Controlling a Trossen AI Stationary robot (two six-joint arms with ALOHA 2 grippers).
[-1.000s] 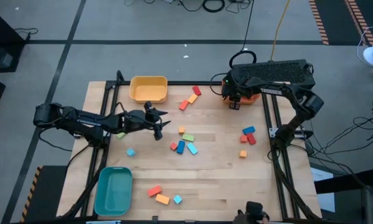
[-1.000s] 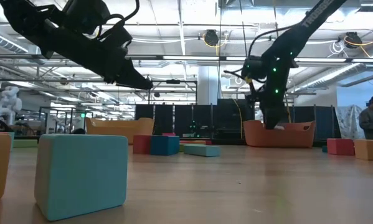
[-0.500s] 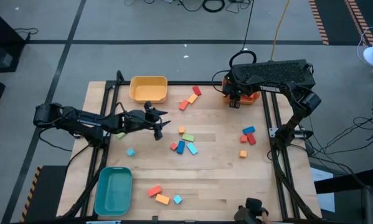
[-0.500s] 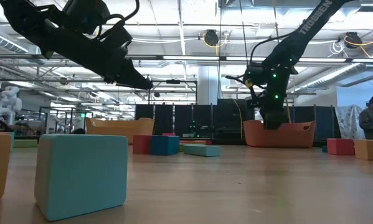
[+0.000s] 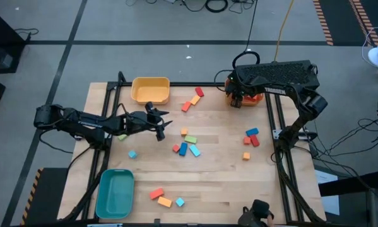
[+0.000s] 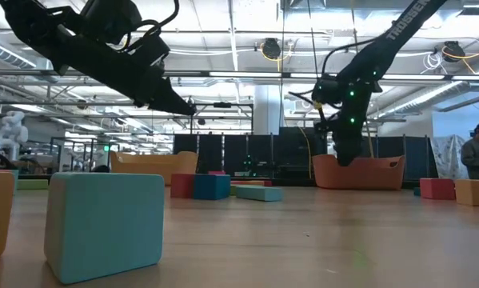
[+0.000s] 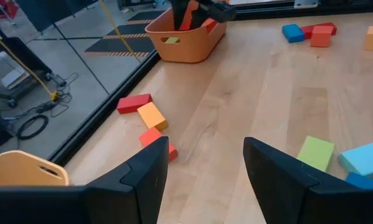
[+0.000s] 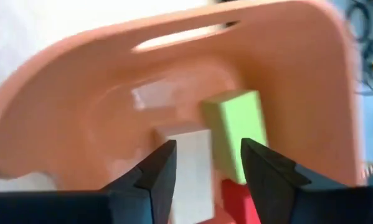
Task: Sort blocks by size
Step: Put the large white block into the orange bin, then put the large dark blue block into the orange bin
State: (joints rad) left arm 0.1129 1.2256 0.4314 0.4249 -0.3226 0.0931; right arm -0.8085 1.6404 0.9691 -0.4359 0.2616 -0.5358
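High view first: we are holding our right claw [image 5: 238, 101] over the orange bin [image 5: 255, 98] at the far right corner of the table, fingers apart and gripping nothing. In the right wrist view we are looking straight down between those parted fingers [image 8: 158, 171] at a pale block [image 8: 189, 168], a green block [image 8: 236, 134] and a red block [image 8: 239, 205] lying inside the bin, so whatever we carried is already down there.

We are hovering our left claw [image 5: 161, 130] over the left middle of the table, fingers spread and empty. The loose blocks lie between the two arms: a middle cluster [image 5: 186, 146] just right of the left claw, and a small group [image 5: 251, 137] near the right edge, nearer to the right arm.

We judge the middle cluster the left arm's easier reach. Its light blue block [image 5: 194, 151] lies slantwise, so the wrist must turn across that long axis.
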